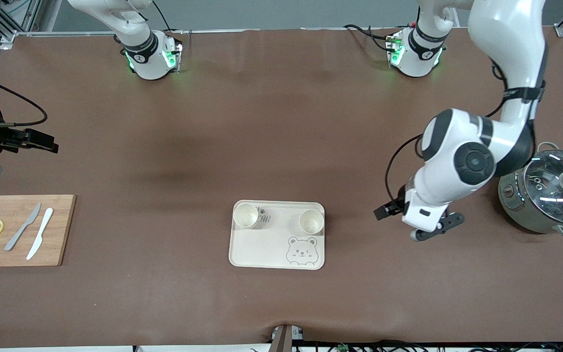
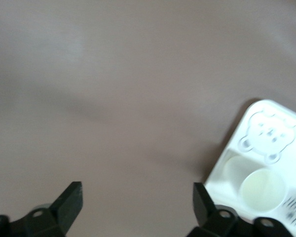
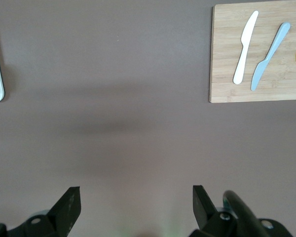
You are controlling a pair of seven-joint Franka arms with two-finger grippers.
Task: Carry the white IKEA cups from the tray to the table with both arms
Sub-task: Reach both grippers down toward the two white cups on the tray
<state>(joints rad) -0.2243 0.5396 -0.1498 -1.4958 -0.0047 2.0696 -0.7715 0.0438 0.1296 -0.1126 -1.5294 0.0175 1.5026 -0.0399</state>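
Overhead, brown table (image 1: 271,122) bears tray (image 1: 262,249) holding cups (image 1: 246,215).

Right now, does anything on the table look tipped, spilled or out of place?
Nothing stands out. Both white cups stand upright on the bear tray. The left pincer hangs open beside the tray; the right pincer is open too, over bare table.

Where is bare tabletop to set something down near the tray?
Bare patches: between the cutting board and the bear tray; from the tray up to both arm bases; and nearer the camera than the tray. It is mostly bare between the tray and the pot, where the left tool hangs open.
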